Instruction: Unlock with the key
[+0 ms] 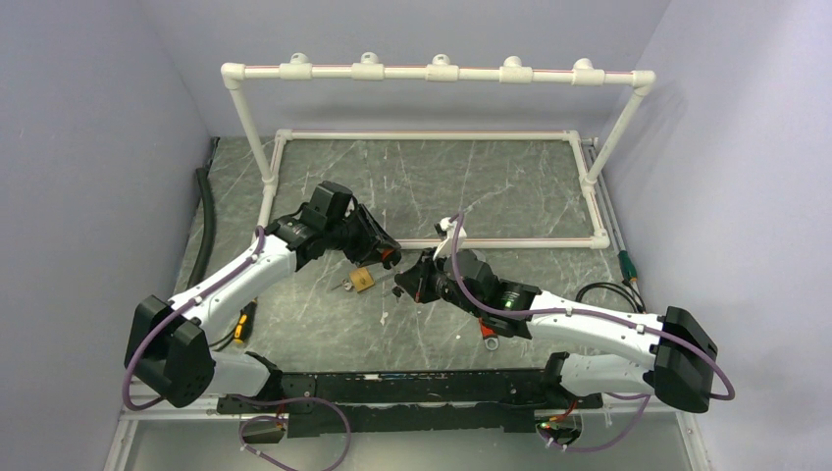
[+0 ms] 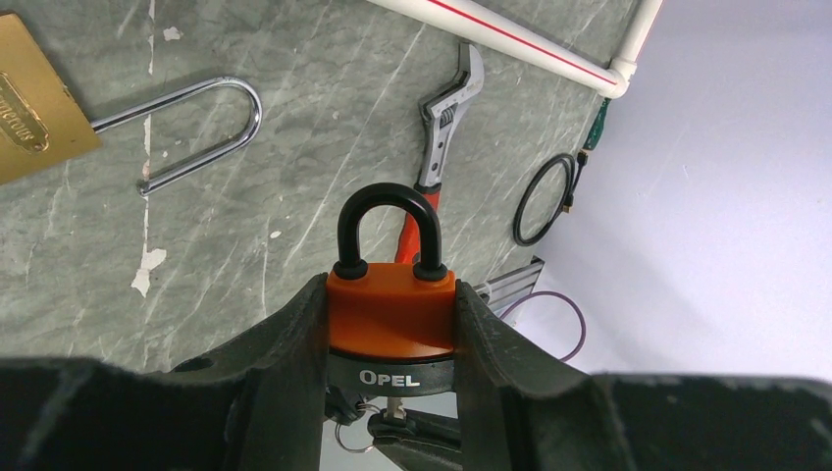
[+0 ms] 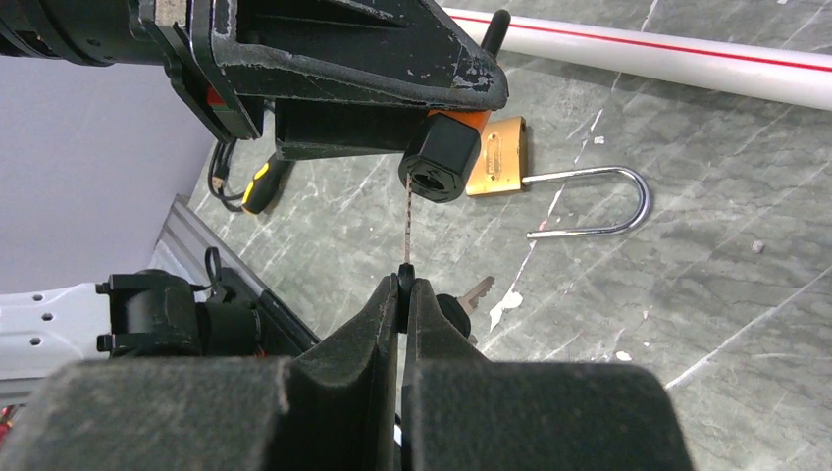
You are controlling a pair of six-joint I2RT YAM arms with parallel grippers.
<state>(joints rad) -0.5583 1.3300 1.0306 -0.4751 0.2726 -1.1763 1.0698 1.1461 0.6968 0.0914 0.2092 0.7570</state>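
Observation:
An orange padlock with a black shackle and black base is clamped between the fingers of my left gripper, held above the table. In the right wrist view its black base with the keyhole faces my right gripper. That gripper is shut on the black head of a key, seen edge-on. The blade reaches up beside the keyhole, not into it. A second key hangs beside the fingers. In the top view both grippers meet mid-table.
A brass padlock with its shackle open lies on the table under the grippers. An adjustable wrench with a red handle lies to the right. A yellow-black screwdriver lies at the left. A white PVC frame stands behind.

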